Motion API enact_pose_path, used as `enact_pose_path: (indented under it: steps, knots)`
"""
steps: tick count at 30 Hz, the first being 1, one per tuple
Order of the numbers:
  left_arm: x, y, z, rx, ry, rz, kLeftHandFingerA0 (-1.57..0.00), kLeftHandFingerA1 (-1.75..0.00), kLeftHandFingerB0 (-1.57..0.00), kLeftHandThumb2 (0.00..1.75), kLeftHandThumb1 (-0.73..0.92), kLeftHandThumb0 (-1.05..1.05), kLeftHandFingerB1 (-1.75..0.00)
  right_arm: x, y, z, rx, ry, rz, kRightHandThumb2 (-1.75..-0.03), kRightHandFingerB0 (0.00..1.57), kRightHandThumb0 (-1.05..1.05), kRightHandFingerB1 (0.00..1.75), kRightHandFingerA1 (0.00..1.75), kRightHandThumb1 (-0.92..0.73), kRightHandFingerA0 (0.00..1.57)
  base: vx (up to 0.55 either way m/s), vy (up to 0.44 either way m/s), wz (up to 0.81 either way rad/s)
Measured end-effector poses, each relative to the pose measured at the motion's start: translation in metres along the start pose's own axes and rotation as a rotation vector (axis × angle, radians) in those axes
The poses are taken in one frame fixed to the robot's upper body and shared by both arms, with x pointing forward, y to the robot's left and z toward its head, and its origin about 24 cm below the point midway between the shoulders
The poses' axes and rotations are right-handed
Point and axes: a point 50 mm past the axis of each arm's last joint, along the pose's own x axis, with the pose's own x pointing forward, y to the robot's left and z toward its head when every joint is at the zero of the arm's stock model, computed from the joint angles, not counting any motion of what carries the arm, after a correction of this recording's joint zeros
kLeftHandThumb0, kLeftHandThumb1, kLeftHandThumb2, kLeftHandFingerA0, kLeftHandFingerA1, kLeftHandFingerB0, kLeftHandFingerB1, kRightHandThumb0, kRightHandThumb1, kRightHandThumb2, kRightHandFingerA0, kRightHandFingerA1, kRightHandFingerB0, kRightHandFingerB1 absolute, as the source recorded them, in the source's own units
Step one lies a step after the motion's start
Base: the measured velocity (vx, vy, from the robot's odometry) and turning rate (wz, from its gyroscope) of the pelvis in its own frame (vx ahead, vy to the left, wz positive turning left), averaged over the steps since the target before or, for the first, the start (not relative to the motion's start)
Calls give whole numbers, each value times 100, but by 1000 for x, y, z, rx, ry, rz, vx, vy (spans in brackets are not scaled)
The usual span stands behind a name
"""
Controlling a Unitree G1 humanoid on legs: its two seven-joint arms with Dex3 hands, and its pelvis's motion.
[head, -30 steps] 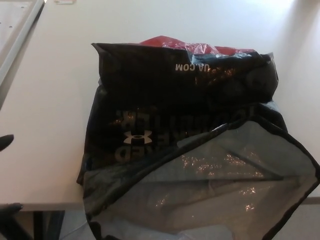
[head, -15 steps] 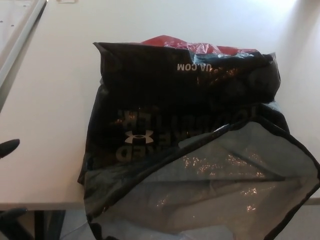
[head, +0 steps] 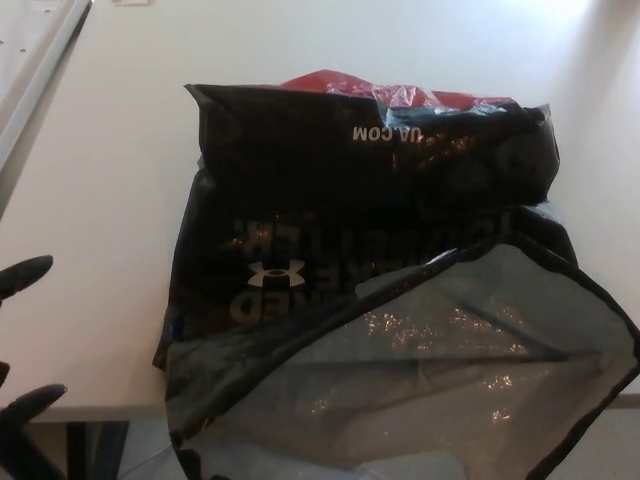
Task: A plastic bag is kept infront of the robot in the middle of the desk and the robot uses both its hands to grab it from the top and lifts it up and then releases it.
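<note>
On the white surface (head: 120, 150), a black plastic bag (head: 350, 250), mouth hanging over the near edge. At far left, left hand (head: 25, 340), fingers apart, empty, clear of the bag. Right hand out of view.

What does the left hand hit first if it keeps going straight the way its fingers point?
Likely the plastic bag. The left hand shows only two fingertips, apart, aimed rightward over the desk; bare desk lies between. Height is unclear, so it might pass over.

Plastic bag (head: 350, 230): "UA.COM" upside down, w/ logo.
</note>
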Motion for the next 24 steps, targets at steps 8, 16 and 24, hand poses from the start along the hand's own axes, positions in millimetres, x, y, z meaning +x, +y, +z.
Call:
enact_pose_path:
  steps: [8, 16, 24]
  knots:
    - [12, -4, 3, 13, -12, -21, -103, -118, 0, 90, 39, -26, -47, 7, 25, 22, 24, -54, 111, -64, 0, -48, 1, 175, -55, 105, 0, 0, 0]
    - [26, -13, 8, 14, -37, -33, -83, -172, -17, 58, 56, -52, -27, 9, 42, 33, 12, -70, 213, -65, 0, -48, 0, 175, -54, 109, 0, 0, 0]
    - [26, -22, 6, 7, -28, -44, -84, -174, -20, 56, 55, -49, -27, 3, 51, 35, -4, -64, 279, -58, 0, -51, 0, 175, -58, 104, 0, 0, 0]
